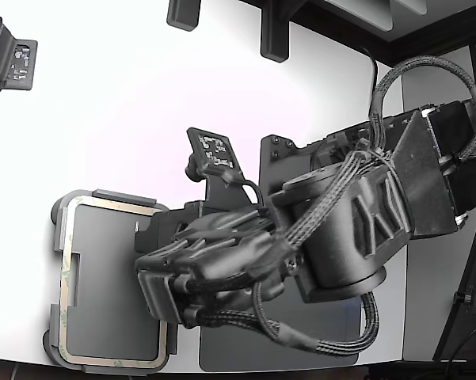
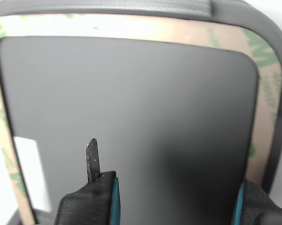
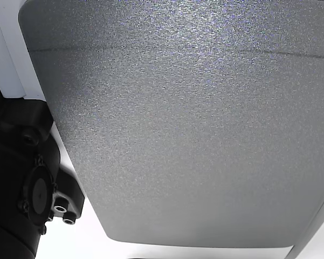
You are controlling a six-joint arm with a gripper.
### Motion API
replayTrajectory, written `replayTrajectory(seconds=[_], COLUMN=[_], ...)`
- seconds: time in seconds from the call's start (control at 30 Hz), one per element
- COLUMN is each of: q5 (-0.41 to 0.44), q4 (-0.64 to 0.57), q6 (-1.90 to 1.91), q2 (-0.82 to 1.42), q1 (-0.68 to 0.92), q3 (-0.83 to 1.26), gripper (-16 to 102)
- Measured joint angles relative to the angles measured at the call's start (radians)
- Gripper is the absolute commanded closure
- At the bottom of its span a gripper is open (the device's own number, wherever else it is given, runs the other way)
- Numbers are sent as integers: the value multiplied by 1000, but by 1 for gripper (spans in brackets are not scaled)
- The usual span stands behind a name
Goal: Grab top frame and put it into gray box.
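The top frame (image 1: 66,277), a thin beige outline with greenish marks, lies flat inside the rim of the gray box (image 1: 111,195) at the exterior view's lower left. In the wrist view the top frame (image 2: 131,29) runs around a dark gray floor, with the gray box rim (image 2: 267,33) just outside it. My gripper (image 2: 169,187) hangs open over that floor with nothing between its fingers. One thin fingertip (image 2: 92,157) shows well inside the frame; the other finger (image 2: 247,201) sits close to the frame's side strip. In the exterior view the gripper (image 1: 162,273) covers the box's right side.
A darker gray flat mat (image 1: 301,348) lies under the arm beside the box, and fills the other view as a textured mat (image 3: 178,135). The arm's black camera mount, with a circuit board, stands out behind the wrist. A second arm (image 1: 8,59) sits at the far left corner. Black clamps (image 1: 273,36) line the back edge.
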Motion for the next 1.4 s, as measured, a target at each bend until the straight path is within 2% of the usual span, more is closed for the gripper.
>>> replayTrajectory(seconds=[0.2,0.37,0.47,0.57,0.7,0.83,0.93,1.07,1.4], q5=[67,215,253,207,60,-38,-60,-61,-106], q4=[-64,-204,-287,-357,-474,-603,-660,-672,-673], q6=[-288,-650,-916,-1166,-1468,-1709,-1824,-1862,-1888], q2=[87,262,402,551,761,976,1124,1285,1601], q1=[-57,-101,-169,-253,-357,-440,-476,-479,-508], q3=[-6,167,295,434,655,904,1078,1262,1531], gripper=[-14,-14,-14,-14,-14,-14,-14,-14,-14])
